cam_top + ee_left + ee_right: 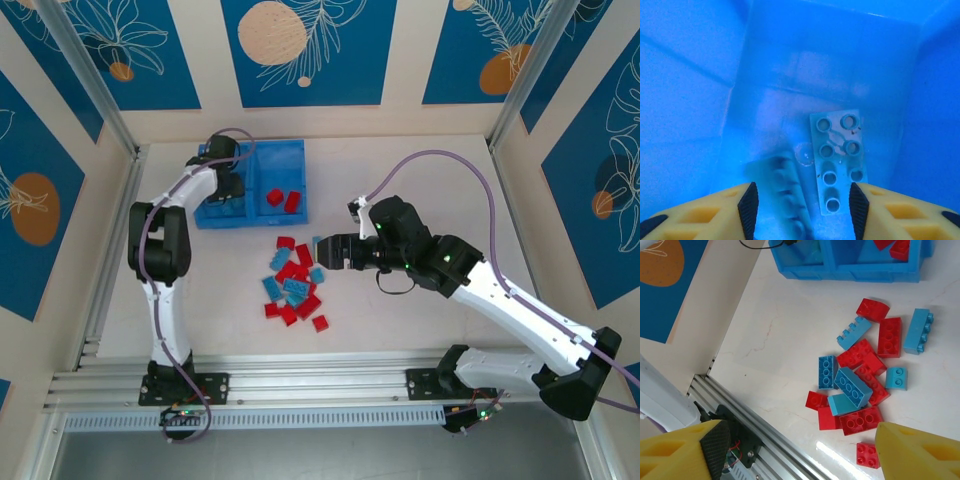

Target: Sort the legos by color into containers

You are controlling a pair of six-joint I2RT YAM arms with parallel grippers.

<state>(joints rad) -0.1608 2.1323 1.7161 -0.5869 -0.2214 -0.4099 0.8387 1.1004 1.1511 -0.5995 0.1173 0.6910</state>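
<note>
Well, the left gripper (801,210) hangs inside the bin's (300,185) left compartment with its fingers apart. A light blue brick (837,160) lies flat between them, studs up, its long axis running away from the wrist. The right gripper (318,252), fingers wide and empty, hovers at the right edge of the pile (295,285), with bare table (400,330) around it.

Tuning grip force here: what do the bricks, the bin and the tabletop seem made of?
Lego bricks: hard moulded plastic, glossy, with crisp studs and highlights. Bin: blue plastic, probably semi-translucent, as its walls glow. Tabletop: smooth, cream, faintly veined with a sheen; stone or laminate, unclear.
</note>
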